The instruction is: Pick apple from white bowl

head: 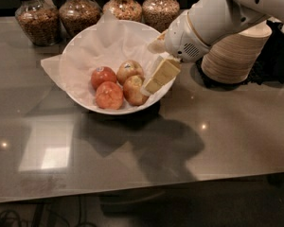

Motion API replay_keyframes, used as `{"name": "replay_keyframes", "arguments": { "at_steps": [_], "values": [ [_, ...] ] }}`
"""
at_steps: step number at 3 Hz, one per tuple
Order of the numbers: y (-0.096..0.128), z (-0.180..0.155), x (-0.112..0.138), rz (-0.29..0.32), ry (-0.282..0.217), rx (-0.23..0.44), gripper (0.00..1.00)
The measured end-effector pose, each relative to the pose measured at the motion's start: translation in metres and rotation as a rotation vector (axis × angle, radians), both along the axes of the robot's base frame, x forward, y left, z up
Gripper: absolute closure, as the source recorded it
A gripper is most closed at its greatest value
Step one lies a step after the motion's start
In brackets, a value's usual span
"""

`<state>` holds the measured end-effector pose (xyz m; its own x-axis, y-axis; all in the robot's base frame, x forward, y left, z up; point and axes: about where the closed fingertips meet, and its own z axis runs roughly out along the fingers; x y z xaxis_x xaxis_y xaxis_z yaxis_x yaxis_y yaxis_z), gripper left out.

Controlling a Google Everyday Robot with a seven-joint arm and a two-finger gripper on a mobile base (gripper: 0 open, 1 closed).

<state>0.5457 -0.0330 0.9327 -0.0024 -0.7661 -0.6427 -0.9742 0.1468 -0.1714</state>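
camera view: claw (151,85) angled down over right rim of white bowl (80,46); apple (134,90) lies in the bowl just left of claw tip, among other apples (103,76); claw opening cannot tell, grip not evident
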Motion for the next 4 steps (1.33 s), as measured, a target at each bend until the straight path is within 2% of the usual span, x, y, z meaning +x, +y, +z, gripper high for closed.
{"name": "replay_keyframes", "arguments": {
  "at_steps": [1,3,4],
  "values": [
    [-0.002,-0.014,0.004,-0.027,0.03,0.001,0.33],
    [0.002,-0.041,0.012,-0.046,0.086,-0.009,0.3],
    [0.01,-0.051,0.015,-0.034,0.109,-0.015,0.29]
  ]
}}
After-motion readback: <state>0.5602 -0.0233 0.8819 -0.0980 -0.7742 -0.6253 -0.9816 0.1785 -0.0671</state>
